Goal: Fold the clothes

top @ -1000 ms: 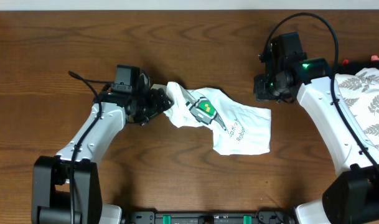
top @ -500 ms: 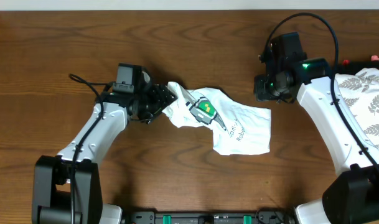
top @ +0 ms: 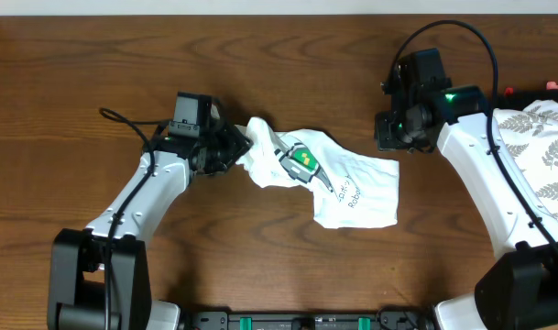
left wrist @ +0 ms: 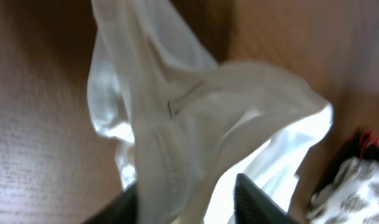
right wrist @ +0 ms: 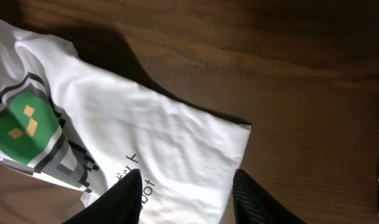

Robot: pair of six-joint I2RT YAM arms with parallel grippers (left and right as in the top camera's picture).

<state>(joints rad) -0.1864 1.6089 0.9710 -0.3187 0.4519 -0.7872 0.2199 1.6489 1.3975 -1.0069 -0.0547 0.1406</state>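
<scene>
1. T-shirt (top: 326,181), white, lies crumpled near the middle of the brown tabletop (top: 260,55). Its left part is bunched and rumpled, and the right part is flatter.
2. Green-and-black pixel graphic (top: 301,160) faces up, with grey lettering (top: 350,192) just to its right.
3. Left pincer (top: 235,147) is at the shirt's left bunched edge. In the left wrist view, white cloth runs down between its dark fingers (left wrist: 256,200). Cannot tell whether the cloth is actually clamped.
4. Right pincer (right wrist: 186,186) hovers over the shirt's far right corner with its jaws apart. It grips nothing, and cloth and bare wood show under the gap.
5. Fern-print cloth (top: 540,151) lies at the right edge of the tabletop, partly under the right arm and well apart from the T-shirt.
</scene>
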